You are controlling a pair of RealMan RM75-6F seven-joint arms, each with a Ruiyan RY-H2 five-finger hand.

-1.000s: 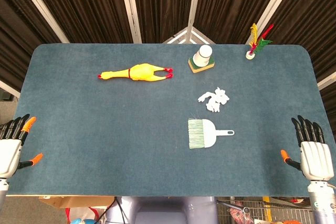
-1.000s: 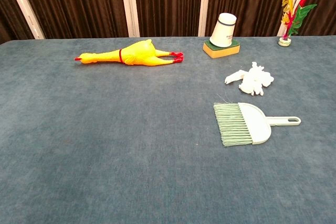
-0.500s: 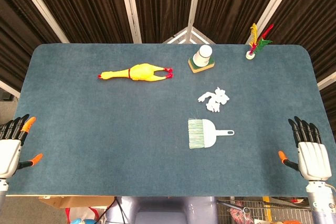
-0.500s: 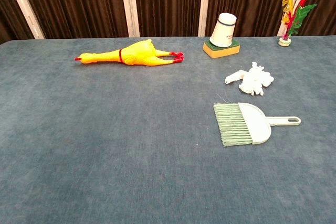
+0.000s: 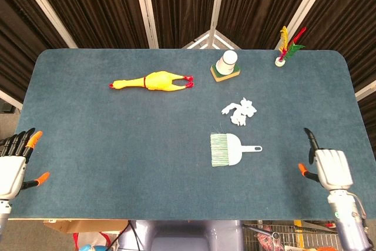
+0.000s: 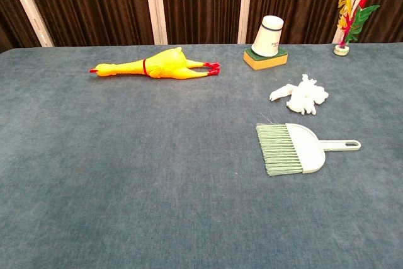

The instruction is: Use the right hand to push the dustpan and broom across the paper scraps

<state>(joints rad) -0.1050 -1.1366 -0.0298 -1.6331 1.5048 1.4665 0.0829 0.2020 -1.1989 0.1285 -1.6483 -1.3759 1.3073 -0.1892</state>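
Right hand [image 5: 331, 167] sits at the table's near right edge, holding nothing; fingers appear partly folded with one extended, so how far open it is cannot be told. Left hand [image 5: 12, 166] rests at the far left edge, fingers spread, empty. Pale green plastic dustpan with its bristled broom [image 5: 227, 149] lies flat, well apart from the right hand and to its left — handle pointing toward that hand, long axis running across the table. White crumpled paper scraps [image 5: 239, 111] lie just beyond the dustpan. Judgement: the right hand is much the nearer; approach not yet made.
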